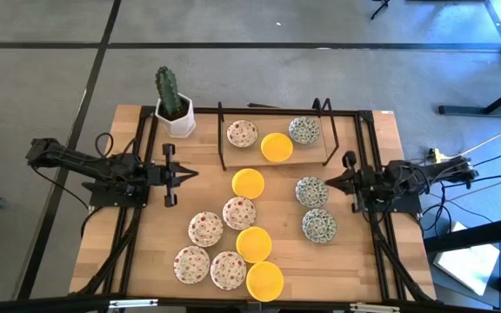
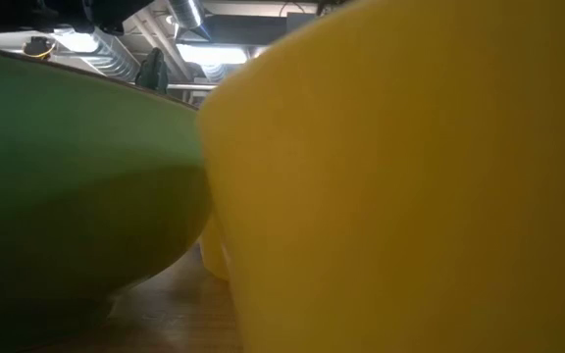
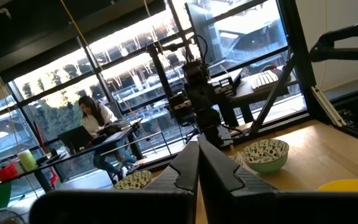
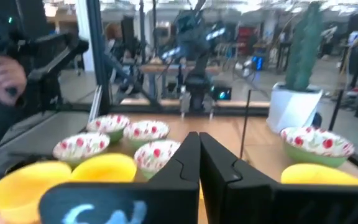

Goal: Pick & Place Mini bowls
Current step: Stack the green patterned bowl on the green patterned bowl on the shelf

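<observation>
Several mini bowls lie loose on the wooden table: yellow ones (image 1: 248,183), white ones with red speckles (image 1: 205,228) and green-grey patterned ones (image 1: 311,190). Three more sit on the board inside a dark wire rack (image 1: 221,139) at the far middle: a red-speckled (image 1: 242,133), a yellow (image 1: 277,146) and a green-grey one (image 1: 303,129). My left gripper (image 1: 195,173) hovers shut at the table's left, pointing right, with its fingers (image 3: 188,163) together. My right gripper (image 1: 327,182) hovers shut at the right, pointing left beside a green-grey bowl, with its fingers (image 4: 188,155) together. Neither holds anything.
A cactus in a white pot (image 1: 174,113) stands at the far left corner. A yellow bowl (image 2: 410,176) and the green underside of another bowl (image 2: 67,176) fill the low view. Bare wood lies along the table's left and right sides. A person sits in the room beyond.
</observation>
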Motion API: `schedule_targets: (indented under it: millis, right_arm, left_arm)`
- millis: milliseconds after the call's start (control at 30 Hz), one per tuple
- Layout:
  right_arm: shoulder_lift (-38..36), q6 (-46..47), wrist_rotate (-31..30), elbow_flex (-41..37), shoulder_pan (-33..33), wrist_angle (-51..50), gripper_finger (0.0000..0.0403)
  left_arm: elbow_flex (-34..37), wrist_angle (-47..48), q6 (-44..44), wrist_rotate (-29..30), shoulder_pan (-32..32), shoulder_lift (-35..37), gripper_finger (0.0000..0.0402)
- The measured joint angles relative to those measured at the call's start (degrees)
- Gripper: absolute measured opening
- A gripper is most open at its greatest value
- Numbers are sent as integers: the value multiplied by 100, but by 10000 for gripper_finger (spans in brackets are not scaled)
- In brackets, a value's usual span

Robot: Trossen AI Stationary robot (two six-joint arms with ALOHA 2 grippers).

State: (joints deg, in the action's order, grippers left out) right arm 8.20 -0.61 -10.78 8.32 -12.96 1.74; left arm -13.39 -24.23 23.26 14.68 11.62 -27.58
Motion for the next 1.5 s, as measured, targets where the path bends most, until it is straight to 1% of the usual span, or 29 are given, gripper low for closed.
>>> schedule_targets:
  millis: [133,267,333,433,567,700,767,933,1100,1200,1300,1333,1367,1433,1500]
  right_arm:
    - [1,-118,33,-233,118,299,1]
    - [1,-4,36,-302,208,275,5]
    - [1,-127,34,-302,211,263,5]
    - [1,-379,36,-302,211,267,6]
    - [1,-427,44,-301,211,265,7]
    - [1,-440,51,-302,209,263,7]
    - [1,-480,47,-302,209,265,7]
    - [3,-541,45,-302,209,239,7]
    - [3,-586,40,-302,209,120,8]
    - [3,-593,34,-300,209,50,8]
    - [3,-587,34,-300,209,27,8]
    - [3,-569,34,-302,209,24,8]
    - [3,-561,34,-301,209,24,8]
    - [3,-548,32,-301,209,23,8]
    - [3,-549,32,-302,209,9,8]
  left_arm:
    - [0,0,-4,0,1,-2,4]
    - [0,25,-91,0,1,1,6]
    - [0,119,-253,-29,-1,-15,8]
    - [0,208,-300,-203,-1,-64,8]
    - [0,222,-301,-381,-1,-138,8]
    - [0,492,-304,-870,2,-302,4]
    - [0,510,-365,-977,2,-426,2]
    - [0,237,-631,-826,2,-699,3]
    - [0,211,-782,-920,6,-930,2]
    - [-9,173,-1020,-950,7,-976,4]
    - [-216,214,-1673,-1105,162,-1109,2]
    - [-336,224,-1871,-1044,288,-1184,1]
    - [-454,332,-1943,-813,455,-1281,2]
    - [-703,927,-1965,-43,843,-1553,2]
    - [-1148,1965,-2272,901,1200,-1912,2]
